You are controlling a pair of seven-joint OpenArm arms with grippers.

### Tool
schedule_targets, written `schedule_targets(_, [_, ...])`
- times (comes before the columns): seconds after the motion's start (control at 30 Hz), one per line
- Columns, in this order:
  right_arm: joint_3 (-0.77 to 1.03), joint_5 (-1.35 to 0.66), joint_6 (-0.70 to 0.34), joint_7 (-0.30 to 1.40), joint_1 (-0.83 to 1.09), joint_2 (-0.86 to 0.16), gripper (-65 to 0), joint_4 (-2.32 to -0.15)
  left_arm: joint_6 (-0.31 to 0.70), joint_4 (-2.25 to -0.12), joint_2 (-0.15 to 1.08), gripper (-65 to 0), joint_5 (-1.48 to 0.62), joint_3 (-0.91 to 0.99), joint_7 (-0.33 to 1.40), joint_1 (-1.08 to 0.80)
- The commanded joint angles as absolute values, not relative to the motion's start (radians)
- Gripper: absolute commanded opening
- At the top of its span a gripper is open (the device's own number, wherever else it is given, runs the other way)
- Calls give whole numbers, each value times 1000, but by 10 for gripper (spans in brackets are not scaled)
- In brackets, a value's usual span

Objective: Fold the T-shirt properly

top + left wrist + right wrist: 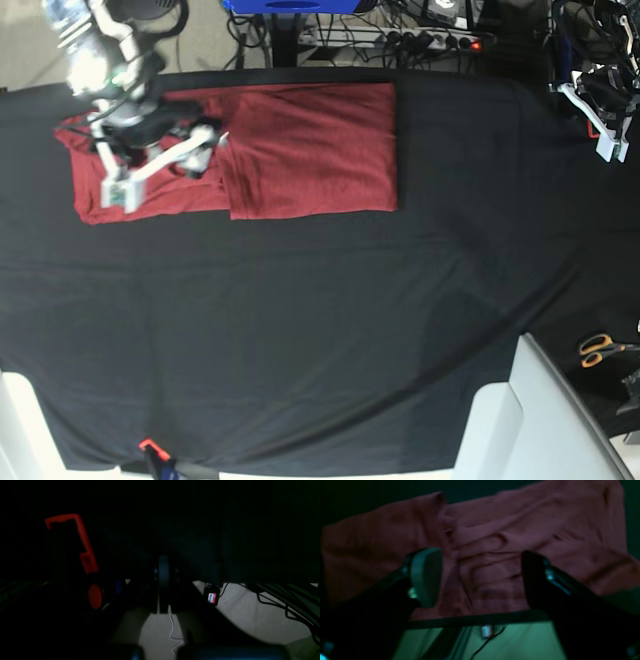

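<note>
The right end effector (160,165) hangs spread wide and empty directly over the left part of the maroon T-shirt (310,150), whose long axis runs across the far-left black-clothed counter (320,330), while the left end effector (605,110), its opening indiscernible, sits well apart off the counter's right edge.

Not much readable here tbh. Only lettering I can spot is on a small black box (211,597) hanging at the surface edge in the left wrist view: it has a red and white label with dark letters, but they're too small and blurry to make out. The same sort of box (486,631) shows in the right wrist view, just a smear there.
</note>
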State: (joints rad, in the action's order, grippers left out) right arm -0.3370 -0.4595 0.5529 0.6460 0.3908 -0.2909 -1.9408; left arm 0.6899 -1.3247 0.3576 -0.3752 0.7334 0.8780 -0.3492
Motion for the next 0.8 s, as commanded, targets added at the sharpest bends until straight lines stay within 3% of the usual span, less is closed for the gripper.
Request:
schedule_targets(0.0, [-320, -484, 549, 634, 384, -300, -126, -1959, 698, -1342, 378, -650, -389, 740, 865, -349])
schedule_targets(0.23, [-403, -521, 549, 638, 383, -311, -197, -1919, 698, -1342, 377, -650, -389, 740, 865, -349])
schedule_targets(0.6, [-503, -519, 549, 634, 351, -308, -216, -1796, 698, -1334, 377, -650, -389, 739, 865, -331])
schedule_targets(0.67, [-503, -519, 549, 619, 344, -308, -270, -1781, 698, -1334, 377, -650, -389, 739, 865, -331])
schedule_targets(0.77, [-503, -521, 549, 596, 348, -308, -417, -1753, 698, -1334, 377, -650, -389, 739, 865, -331])
